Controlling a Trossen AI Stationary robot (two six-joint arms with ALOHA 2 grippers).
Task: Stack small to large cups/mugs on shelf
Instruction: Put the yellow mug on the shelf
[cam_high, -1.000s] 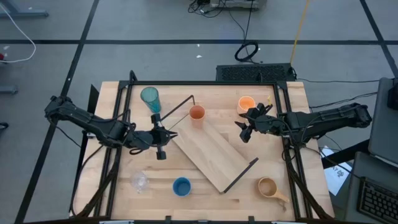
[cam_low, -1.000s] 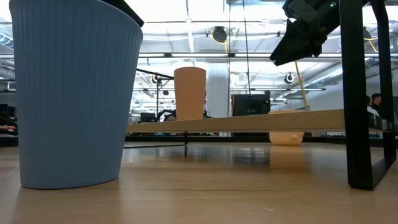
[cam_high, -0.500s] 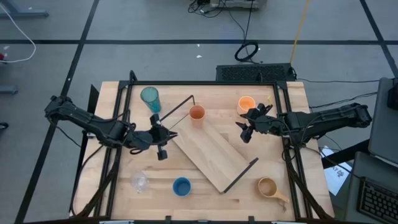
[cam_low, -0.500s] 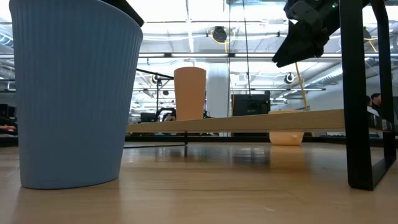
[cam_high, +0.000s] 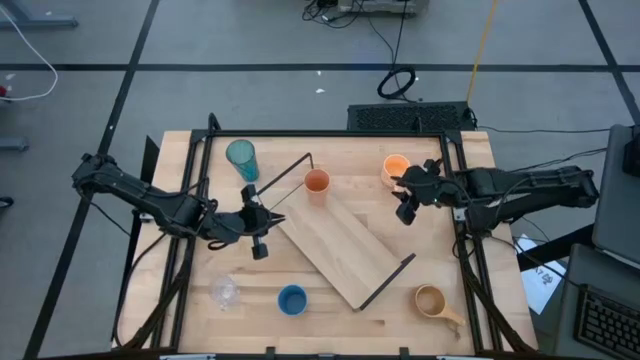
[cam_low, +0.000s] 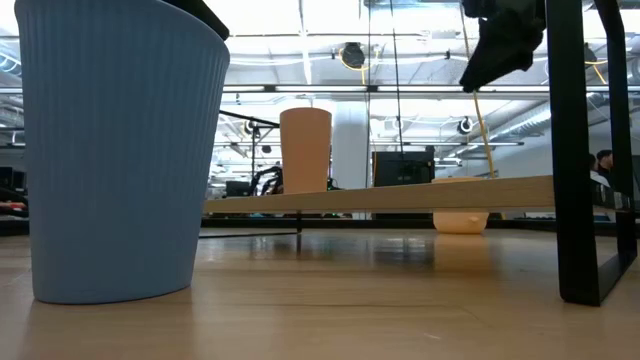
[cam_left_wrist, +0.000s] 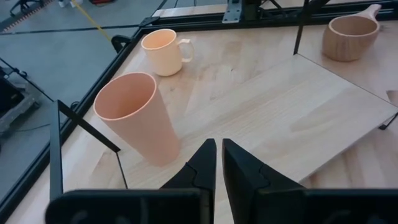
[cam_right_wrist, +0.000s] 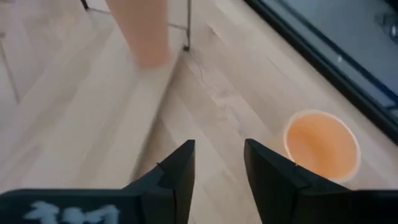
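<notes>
Nearest along the front of the wooden counter (cam_high: 470, 270) stand the tiny clear glass (cam_high: 224, 292), the short blue ribbed cup (cam_high: 292, 299) and, toward the right, the tan handled wooden mug (cam_high: 432, 302). Mid-counter, the long light-wood shelf with black wire brackets (cam_high: 335, 245) lies diagonally, and only the small orange tapered cup (cam_high: 317, 182) stands at its far-left end. The left claw (cam_high: 260, 226) hovers just off the shelf's left edge with its fingers nearly pressed together and nothing between them. The right claw (cam_high: 404, 199) hangs above the counter to the right of the shelf, its fingers parted a moderate way and empty, just beside the orange handled mug (cam_high: 395, 168). Farthest back on the left stands the tall teal tumbler (cam_high: 241, 159).

Judging from this, the right claw seems bound for the orange mug. The risk is a finger clipping the rim or handle on descent, tipping the mug or pushing it toward the counter's far-right frame. A grip on the thin wall alone could let it swing and strike the shelf's bracket in transit.
</notes>
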